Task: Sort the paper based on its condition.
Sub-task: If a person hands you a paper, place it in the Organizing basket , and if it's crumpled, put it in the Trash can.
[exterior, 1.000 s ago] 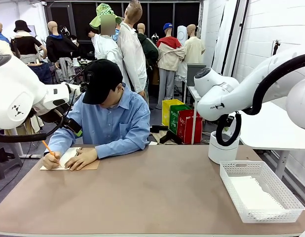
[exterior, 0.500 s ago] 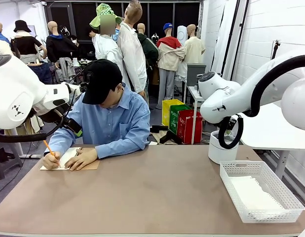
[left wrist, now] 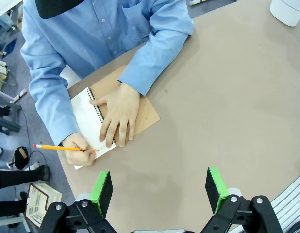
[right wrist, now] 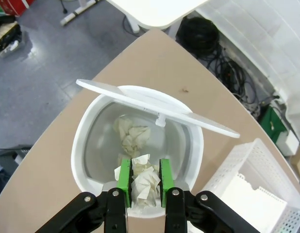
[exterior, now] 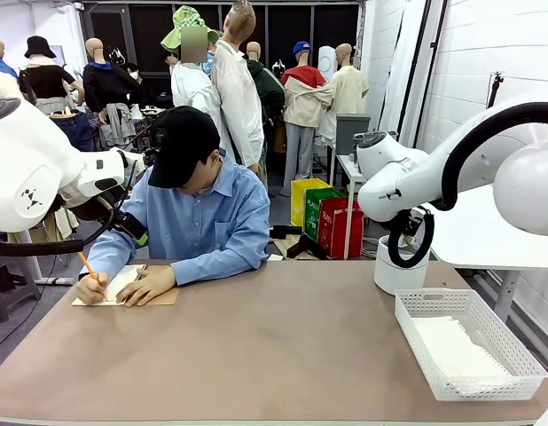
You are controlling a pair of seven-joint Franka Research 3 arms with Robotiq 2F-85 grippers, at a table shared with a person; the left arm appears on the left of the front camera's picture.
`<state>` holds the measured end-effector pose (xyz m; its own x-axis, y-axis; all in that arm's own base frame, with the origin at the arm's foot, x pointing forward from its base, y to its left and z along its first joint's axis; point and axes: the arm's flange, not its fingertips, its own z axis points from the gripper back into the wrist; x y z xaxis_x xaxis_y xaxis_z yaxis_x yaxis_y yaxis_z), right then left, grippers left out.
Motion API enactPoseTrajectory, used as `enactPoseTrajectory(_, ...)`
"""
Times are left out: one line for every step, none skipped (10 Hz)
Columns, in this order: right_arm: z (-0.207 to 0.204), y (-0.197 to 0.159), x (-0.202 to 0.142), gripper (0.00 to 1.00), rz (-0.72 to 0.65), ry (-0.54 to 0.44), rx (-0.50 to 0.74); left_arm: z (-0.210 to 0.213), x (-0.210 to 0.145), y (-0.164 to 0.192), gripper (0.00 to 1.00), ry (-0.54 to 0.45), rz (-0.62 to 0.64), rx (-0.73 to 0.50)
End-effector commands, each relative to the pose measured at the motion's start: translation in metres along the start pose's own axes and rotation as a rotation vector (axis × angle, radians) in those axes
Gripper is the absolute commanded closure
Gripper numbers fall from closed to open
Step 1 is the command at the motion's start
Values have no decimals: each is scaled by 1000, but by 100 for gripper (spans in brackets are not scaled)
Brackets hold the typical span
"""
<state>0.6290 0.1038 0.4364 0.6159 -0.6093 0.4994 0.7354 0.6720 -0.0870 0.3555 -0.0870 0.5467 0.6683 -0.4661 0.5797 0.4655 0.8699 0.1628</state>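
In the right wrist view my right gripper (right wrist: 144, 178) is shut on a crumpled ball of white paper (right wrist: 142, 188), held just above the open mouth of a round white bin (right wrist: 87, 145). More crumpled paper (right wrist: 132, 136) lies inside the bin, under its tilted swing lid (right wrist: 155, 109). Flat white sheets of paper (exterior: 451, 348) lie in the white lattice basket (exterior: 513, 351) at the table's right. My left gripper (left wrist: 158, 187) hangs open above the bare tabletop, nothing between its green pads (left wrist: 101, 187).
At the far left of the table a person writes with a pencil (left wrist: 58, 146) in a spiral notebook (left wrist: 142, 109), one hand (left wrist: 118, 116) flat on it. The bin (exterior: 398, 273) stands at the table's far right corner, behind the basket.
My right arm has shifted a little over the bin, its grip unchanged. The left arm and the person stay where they were.
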Motion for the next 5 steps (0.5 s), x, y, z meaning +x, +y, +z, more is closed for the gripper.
enactPoseTrajectory(-4, 4, 8, 71, 11, 22, -17, 0, 0, 1, 0, -1, 3, -1)
enactPoseTrajectory(-7, 4, 10, 71, 8, 24, -21, 0, 0, 1, 0, -1, 3, -1)
enactPoseTrajectory(-9, 4, 11, 71, 10, 23, -24, 0, 0, 1, 0, -1, 3, -1)
enactPoseTrajectory(-10, 6, 12, 71, 10, 22, -28, 0, 0, 1, 0, -1, 3, -1)
enactPoseTrajectory(-12, 7, 14, 71, 10, 23, -30, 0, 0, 1, 0, -1, 3, -1)
